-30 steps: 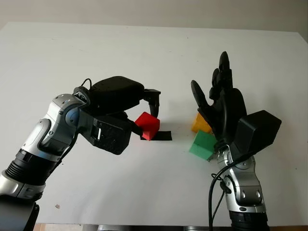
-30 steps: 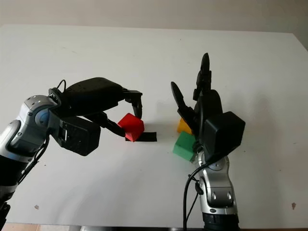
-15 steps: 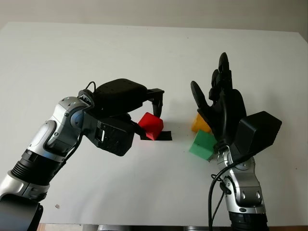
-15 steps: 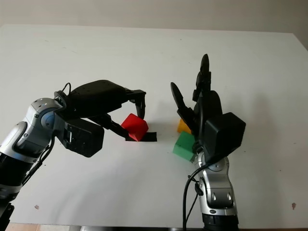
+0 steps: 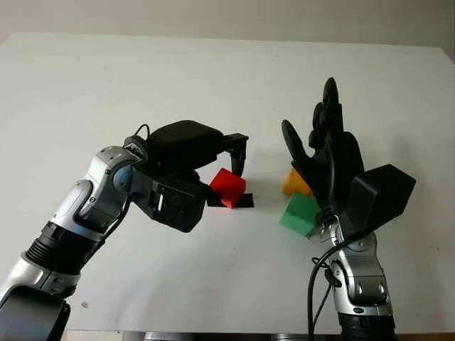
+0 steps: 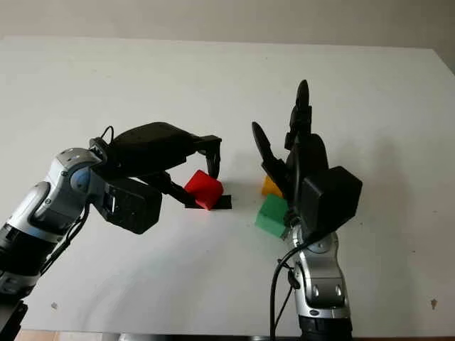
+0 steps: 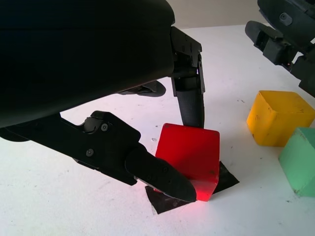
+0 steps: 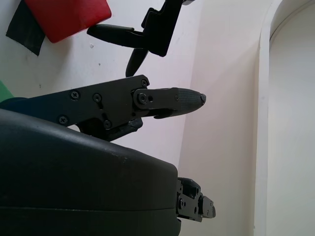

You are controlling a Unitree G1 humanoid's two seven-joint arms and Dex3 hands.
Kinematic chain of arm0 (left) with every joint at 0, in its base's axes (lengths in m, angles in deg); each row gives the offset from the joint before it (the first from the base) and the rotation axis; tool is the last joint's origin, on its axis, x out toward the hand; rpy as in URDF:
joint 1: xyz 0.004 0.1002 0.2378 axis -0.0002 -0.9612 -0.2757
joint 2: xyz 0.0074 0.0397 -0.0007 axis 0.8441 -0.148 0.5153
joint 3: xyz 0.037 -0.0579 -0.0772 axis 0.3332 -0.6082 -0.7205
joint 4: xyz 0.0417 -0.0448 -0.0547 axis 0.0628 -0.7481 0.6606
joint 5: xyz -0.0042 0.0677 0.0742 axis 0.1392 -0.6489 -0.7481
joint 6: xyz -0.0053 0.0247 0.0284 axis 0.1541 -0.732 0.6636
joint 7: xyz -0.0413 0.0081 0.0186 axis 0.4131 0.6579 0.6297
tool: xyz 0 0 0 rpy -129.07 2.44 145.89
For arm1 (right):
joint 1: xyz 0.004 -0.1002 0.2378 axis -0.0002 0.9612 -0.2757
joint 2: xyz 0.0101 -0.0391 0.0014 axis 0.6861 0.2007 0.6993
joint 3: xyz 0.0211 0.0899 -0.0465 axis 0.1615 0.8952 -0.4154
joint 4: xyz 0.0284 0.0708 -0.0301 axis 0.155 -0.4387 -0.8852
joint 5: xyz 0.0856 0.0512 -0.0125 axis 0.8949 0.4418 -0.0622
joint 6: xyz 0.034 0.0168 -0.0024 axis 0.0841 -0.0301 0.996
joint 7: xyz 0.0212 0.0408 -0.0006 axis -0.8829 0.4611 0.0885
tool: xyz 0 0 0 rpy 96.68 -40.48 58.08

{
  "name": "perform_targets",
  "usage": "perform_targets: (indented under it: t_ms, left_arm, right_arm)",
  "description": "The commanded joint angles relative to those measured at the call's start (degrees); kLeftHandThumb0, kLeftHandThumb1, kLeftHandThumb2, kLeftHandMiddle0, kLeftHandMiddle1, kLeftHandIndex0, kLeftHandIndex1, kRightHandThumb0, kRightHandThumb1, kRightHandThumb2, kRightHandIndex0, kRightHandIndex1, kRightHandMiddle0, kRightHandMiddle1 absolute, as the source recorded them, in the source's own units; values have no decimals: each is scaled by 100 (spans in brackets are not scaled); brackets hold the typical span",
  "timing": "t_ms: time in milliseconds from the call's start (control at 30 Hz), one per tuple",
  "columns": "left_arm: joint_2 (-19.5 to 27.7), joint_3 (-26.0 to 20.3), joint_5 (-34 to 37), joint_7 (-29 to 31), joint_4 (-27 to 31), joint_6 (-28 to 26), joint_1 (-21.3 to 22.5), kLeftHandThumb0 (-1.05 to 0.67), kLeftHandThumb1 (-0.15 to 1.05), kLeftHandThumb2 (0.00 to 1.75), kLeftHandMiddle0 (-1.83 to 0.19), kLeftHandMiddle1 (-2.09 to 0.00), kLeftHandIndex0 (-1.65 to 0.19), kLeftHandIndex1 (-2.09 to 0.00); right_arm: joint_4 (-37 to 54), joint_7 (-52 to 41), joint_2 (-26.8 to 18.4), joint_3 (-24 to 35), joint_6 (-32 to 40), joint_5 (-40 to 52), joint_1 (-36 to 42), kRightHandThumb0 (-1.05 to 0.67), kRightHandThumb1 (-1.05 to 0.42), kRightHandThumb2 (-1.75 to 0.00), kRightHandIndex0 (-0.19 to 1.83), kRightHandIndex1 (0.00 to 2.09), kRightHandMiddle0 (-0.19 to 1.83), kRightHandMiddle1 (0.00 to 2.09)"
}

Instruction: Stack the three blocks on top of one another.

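Fingers (image 7: 189, 105) of the left hand (image 5: 186, 153) pinch the red block (image 5: 228, 187) over the black patch (image 5: 244, 202).
First carry underway, I'd say; next, set it squarely on the green block (image 5: 299, 213) or yellow block (image 5: 296, 183); right hand (image 5: 328, 158) open beside them.

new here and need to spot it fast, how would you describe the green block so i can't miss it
On the white table, look just in front of the raised, open right hand. Two blocks sit there: the green block is the nearer one, beside the yellow block. The red block is apart, in the left hand.

A white table (image 5: 106, 78) stands against a plain beige wall (image 5: 227, 18).
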Motion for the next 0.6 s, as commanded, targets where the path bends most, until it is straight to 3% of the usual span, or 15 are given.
perform_targets:
  t_ms: [0,67,133,167,300,400,567]
  left_arm:
    - [-1,42,32,65,88,-26,-32,-57,101,5,-19,-2,-13,-130]
    - [16,45,63,173,120,-75,-36,-59,101,5,-11,-3,-10,-105]
    - [29,44,85,231,127,-71,-36,-62,101,5,-3,-4,-14,-62]
    - [39,48,81,233,117,-36,-32,-63,101,5,-1,-5,-15,-53]
    - [93,59,76,289,83,65,-11,-66,102,5,4,-5,-10,-28]
    - [85,30,200,505,127,-86,-11,-70,101,5,15,-2,8,-10]
    - [97,6,284,655,217,-223,-16,-76,102,6,19,0,19,0]
  right_arm:
    - [130,21,26,1,24,5,38,-41,-105,-29,-17,6,-14,6]
    - [126,31,27,-4,10,-10,42,-41,-105,-29,-17,6,-14,5]
    - [118,41,27,-8,-9,-22,40,-41,-105,-29,-17,6,-13,6]
    - [121,42,29,-7,-8,-16,39,-41,-105,-29,-17,6,-13,6]
    - [131,36,26,-4,0,-6,42,-40,-105,-30,-17,6,-14,6]
    - [153,56,29,-20,24,-37,49,-41,-105,-29,-17,6,-13,6]
    - [158,29,32,-18,31,2,61,-41,-105,-29,-17,5,-14,5]
